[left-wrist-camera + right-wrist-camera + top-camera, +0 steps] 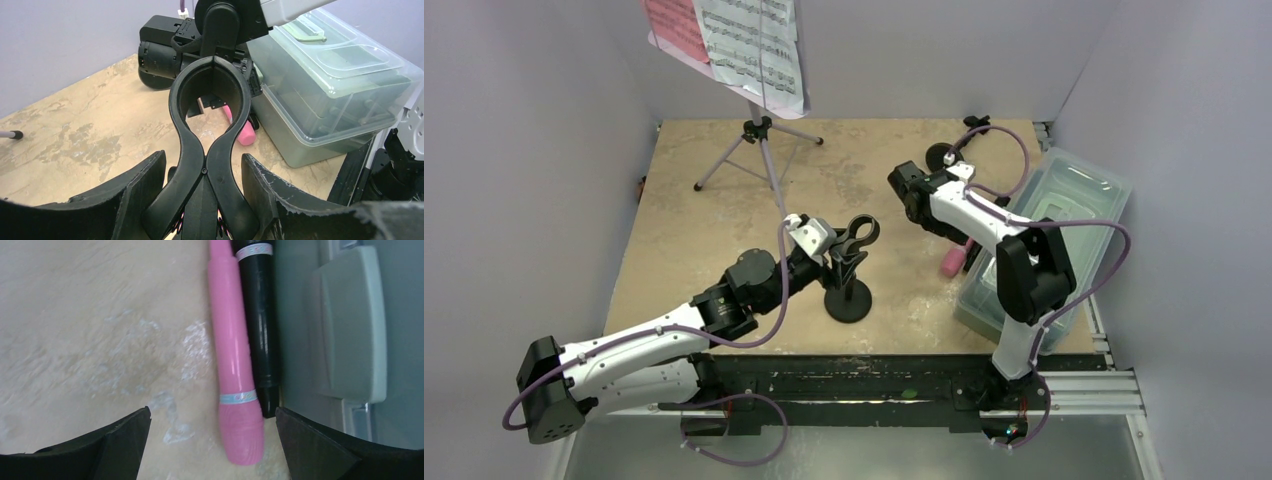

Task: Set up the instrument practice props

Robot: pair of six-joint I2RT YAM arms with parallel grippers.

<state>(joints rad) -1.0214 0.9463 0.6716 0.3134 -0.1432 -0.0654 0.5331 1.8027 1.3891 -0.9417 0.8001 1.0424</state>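
My left tool [204, 157] is half closed on the clip stem of a black round-based pole [848, 300], left of the clear plastic tub [310, 135]. The contact itself is lost at the wrist view's bottom edge. My right tool [212, 412] gapes wide and empty over the pink microphone [230, 340] and black microphone [260, 330], which lie side by side against the tub's wall with their far ends cut off.

The left arm reaches forward, with the wrist roughly level. The left claw [842, 252] stands half closed; whether its fingers [132, 200] press on anything cannot be confirmed. The right arm is bent sharply at the elbow. The right claw [212, 442] points downward, jaws fully apart.
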